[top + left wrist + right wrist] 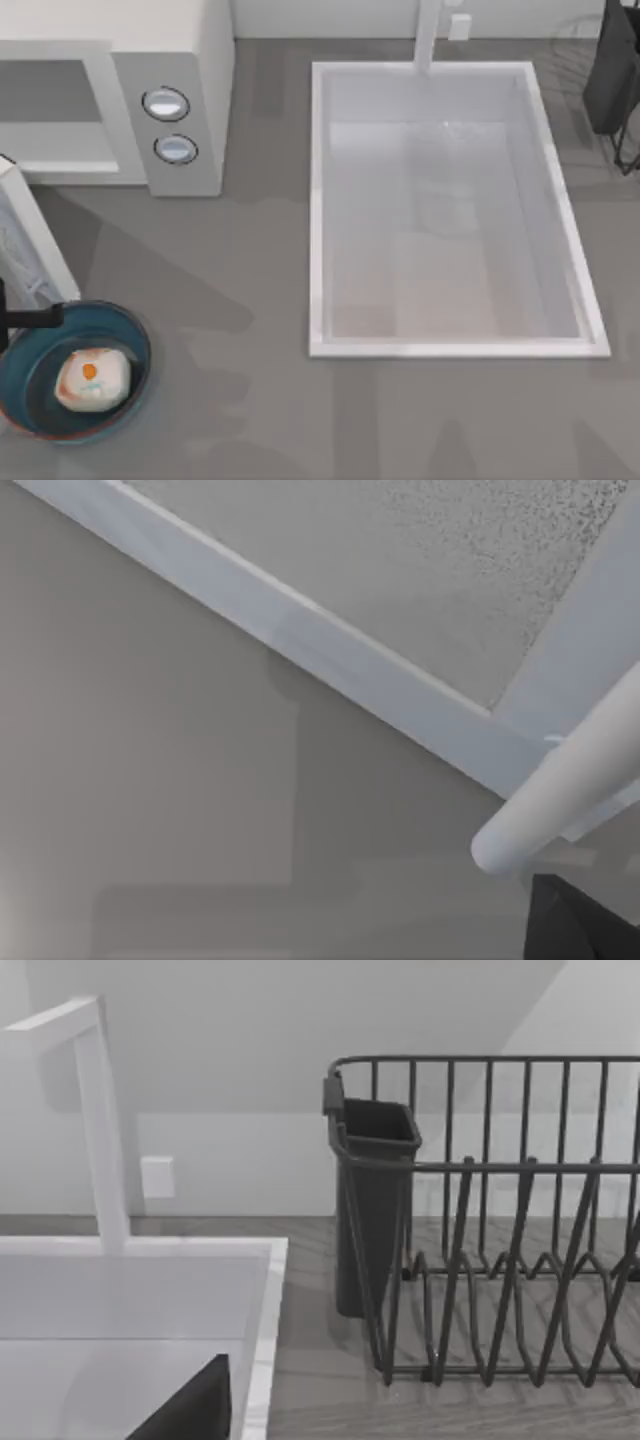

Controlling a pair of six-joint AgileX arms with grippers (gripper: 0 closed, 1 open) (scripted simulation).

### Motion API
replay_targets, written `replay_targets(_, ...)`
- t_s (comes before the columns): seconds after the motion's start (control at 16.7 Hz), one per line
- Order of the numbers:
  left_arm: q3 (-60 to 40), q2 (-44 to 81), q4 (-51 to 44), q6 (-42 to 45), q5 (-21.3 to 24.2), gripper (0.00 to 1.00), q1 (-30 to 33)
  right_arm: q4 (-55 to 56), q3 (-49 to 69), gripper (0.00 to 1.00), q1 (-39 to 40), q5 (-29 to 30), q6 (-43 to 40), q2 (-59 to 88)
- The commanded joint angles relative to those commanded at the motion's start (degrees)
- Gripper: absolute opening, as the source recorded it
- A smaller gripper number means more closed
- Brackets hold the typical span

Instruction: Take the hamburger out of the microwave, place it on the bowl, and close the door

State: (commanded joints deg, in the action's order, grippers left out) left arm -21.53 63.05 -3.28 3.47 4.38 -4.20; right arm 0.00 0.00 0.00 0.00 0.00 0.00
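The hamburger [92,378] lies inside the blue bowl [135,345] at the table's front left corner. Behind it stands the white microwave [200,60], its grey cavity [55,95] exposed. The door [25,240] is swung out toward the front, its lower end just above the bowl. My left gripper [30,318] reaches in from the left edge, between the door's end and the bowl's rim. In the left wrist view the door's white frame [380,680], its speckled window [400,560] and a white bar handle [560,790] are very close. My right arm [612,70] is parked toward the front, out of the top view.
A white sink basin [320,200] with a faucet [428,35] takes up the middle and right of the table. A dark wire dish rack [520,1260] with a cutlery cup [370,1200] stands at the back right, ahead of the right arm.
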Motion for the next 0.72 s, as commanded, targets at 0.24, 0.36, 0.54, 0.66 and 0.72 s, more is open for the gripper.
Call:
replay_targets(0.24, -6.42, 11.32, 4.19, -0.39, -0.43, 0.0, 0.76, 0.0, 0.0, 1.0, 0.0, 0.0, 0.0, 0.0)
replay_targets(0.36, -10.0, 18.36, 6.74, -0.67, -0.74, 0.0, 1.26, 0.0, 0.0, 1.0, 0.0, 0.0, 0.0, 0.0)
replay_targets(0.54, -14.28, 25.23, 9.89, -1.03, -1.15, 0.0, 1.91, 0.0, 0.0, 1.0, 0.0, 0.0, 0.0, 0.0)
replay_targets(0.66, -15.5, 26.77, 10.77, -1.13, -1.26, 0.0, 2.08, 0.0, 0.0, 1.0, 0.0, 0.0, 0.0, 0.0)
replay_targets(0.72, -15.52, 26.79, 10.78, -1.13, -1.26, 0.0, 2.09, 0.0, 0.0, 1.0, 0.0, 0.0, 0.0, 0.0)
